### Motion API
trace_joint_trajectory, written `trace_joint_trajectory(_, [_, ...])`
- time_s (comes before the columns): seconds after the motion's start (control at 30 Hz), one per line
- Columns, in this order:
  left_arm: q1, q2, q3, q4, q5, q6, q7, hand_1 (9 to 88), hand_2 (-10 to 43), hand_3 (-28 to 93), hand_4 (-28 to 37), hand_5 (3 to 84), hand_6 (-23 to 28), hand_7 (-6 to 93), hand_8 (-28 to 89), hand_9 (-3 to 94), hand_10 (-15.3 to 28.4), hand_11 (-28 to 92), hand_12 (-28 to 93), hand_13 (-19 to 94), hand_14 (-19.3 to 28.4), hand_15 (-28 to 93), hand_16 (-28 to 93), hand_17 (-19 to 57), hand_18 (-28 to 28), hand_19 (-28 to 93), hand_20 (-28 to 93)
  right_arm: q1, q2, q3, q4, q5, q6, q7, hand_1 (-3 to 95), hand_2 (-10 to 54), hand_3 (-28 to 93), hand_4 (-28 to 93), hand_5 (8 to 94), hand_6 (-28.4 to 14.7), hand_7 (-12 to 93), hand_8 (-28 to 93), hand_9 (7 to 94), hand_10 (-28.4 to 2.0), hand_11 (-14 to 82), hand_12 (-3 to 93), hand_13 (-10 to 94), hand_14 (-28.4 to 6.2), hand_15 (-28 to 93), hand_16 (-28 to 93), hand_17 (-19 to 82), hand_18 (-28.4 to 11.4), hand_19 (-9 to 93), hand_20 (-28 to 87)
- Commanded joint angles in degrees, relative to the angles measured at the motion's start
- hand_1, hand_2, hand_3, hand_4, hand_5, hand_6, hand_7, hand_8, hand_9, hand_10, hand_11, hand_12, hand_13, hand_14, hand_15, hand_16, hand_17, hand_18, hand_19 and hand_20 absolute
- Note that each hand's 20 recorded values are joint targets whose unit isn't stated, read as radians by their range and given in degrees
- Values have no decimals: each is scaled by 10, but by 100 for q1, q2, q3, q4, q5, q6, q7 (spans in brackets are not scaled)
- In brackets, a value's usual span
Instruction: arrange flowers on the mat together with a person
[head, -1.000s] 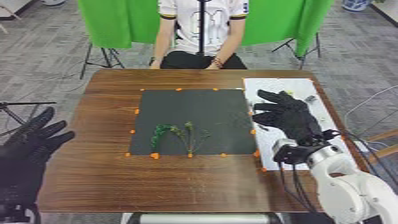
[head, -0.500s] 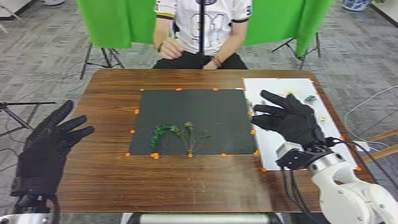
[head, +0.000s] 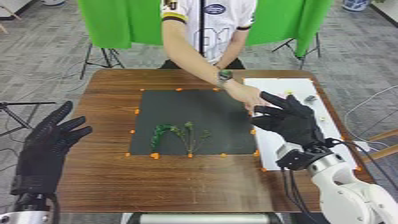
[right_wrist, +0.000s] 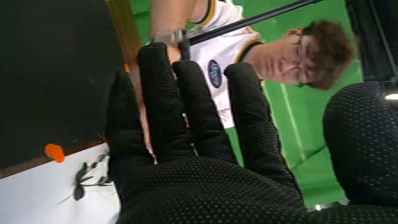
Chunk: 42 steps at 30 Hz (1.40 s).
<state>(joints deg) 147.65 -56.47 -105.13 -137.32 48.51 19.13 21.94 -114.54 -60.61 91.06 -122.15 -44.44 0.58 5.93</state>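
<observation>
Flowers: A curled green sprig (head: 160, 134) lies on the lower left part of the mat (head: 195, 105), with a branching sprig (head: 189, 136) just beside it, toward the mat's middle.
Mat: Dark and four-sided, it lies on the brown table (head: 169, 185), with orange marks along its edges.
Sheet: White, just right of the mat, the sheet (head: 280, 84) bears a dark green sprig (head: 309, 99) near its far right side; in the right wrist view, a leafy sprig (right_wrist: 80, 187) lies on it near an orange mark (right_wrist: 54, 152).
Person: Seated across the table in a white jersey, the person extends an arm over the mat's far right corner, the person's hand (head: 246, 95) close by the robot's fingertips. Whether it holds anything cannot be told.
Right hand: Gloved in black, the robot's right hand (head: 289, 122) hangs over the sheet, released, fingers extended and thumb apart, grasping nothing.
Left hand: The robot's left hand (head: 43, 155) hangs at the table's left edge, well apart from the flowers, released and empty, thumb spread from long fingers.
Backdrop: Green cloth (head: 115, 25) hangs behind the person above gray carpet (head: 53, 55).
</observation>
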Motion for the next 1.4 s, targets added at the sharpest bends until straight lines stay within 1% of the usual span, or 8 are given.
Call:
trace_joint_trajectory(0.03, [53, 57, 60, 15, -56, 54, 15, 180, -17, 770, -283, 307, 47, 158, -108, 324, 184, 232, 127, 239, 267, 519, -73, -96, 241, 466, 170, -108, -51, 38, 26, -39, -76, 100, 165, 113, 733, -266, 463, -25, 118, -104, 458, -201, 154, 154, 375, -213, 480, 103, 73, -251, 523, 153])
trace_joint_trajectory(0.1, [61, 55, 60, 8, -50, 41, -9, 180, -16, 769, -283, 310, 49, 158, -108, 325, 184, 234, 127, 240, 268, 521, -73, -96, 241, 466, 170, -96, -30, 16, 40, -2, -55, 92, 165, 113, 733, -266, 463, -25, 117, -104, 459, -201, 154, 153, 376, -213, 481, 103, 73, -251, 523, 154])
trace_joint_trajectory(0.3, [44, 122, 159, 22, -132, 139, 164, 182, -15, 774, -283, 315, 51, 156, -106, 329, 186, 240, 125, 241, 268, 524, -75, -97, 238, 466, 170, 18, -26, -19, 61, -18, -76, 128, 165, 114, 731, -266, 464, -26, 117, -104, 461, -202, 156, 152, 377, -213, 485, 102, 74, -251, 524, 155])
trace_joint_trajectory(0.33, [46, 77, 140, 4, -92, 124, 79, 183, -14, 775, -283, 316, 51, 156, -106, 330, 187, 240, 125, 242, 268, 524, -75, -97, 238, 466, 170, 22, -51, -17, 57, -41, -68, 169, 165, 114, 731, -266, 464, -26, 117, -104, 461, -202, 156, 152, 377, -213, 486, 102, 74, -251, 524, 155])
trace_joint_trajectory(0.83, [30, -48, 139, -26, 25, 48, -89, 193, -23, 778, -283, 319, 54, 154, -106, 332, 188, 245, 124, 241, 266, 525, -78, -97, 234, 467, 169, 187, -90, -176, 65, -78, 19, 291, 166, 116, 732, -264, 475, -31, 122, -105, 474, -204, 165, 151, 386, -212, 500, 97, 83, -248, 534, 155])
trace_joint_trajectory(0.87, [67, -30, 156, -40, -3, 96, -37, 193, -23, 777, -283, 319, 54, 155, -105, 333, 189, 244, 124, 241, 266, 526, -78, -98, 234, 467, 169, 215, -107, -175, 85, -93, -19, 307, 167, 117, 732, -264, 476, -31, 122, -105, 475, -204, 166, 151, 388, -211, 501, 96, 83, -248, 535, 155])
trace_joint_trajectory(1.03, [33, -36, 175, -35, 17, 63, -97, 195, -23, 776, -283, 319, 53, 155, -105, 333, 188, 243, 123, 241, 268, 527, -79, -98, 234, 467, 169, 218, -85, -168, 68, -149, 34, 287, 170, 117, 732, -263, 477, -31, 123, -106, 482, -201, 172, 152, 393, -211, 508, 95, 90, -247, 541, 156])
trace_joint_trajectory(1.4, [36, -49, 201, -42, 27, 72, -68, 194, -21, 776, -283, 319, 54, 154, -105, 333, 188, 246, 123, 241, 267, 529, -80, -98, 234, 469, 169, 205, -72, -124, 26, -347, 80, 270, 176, 115, 733, -260, 478, -31, 127, -108, 487, -203, 178, 150, 400, -208, 516, 92, 99, -247, 555, 155])
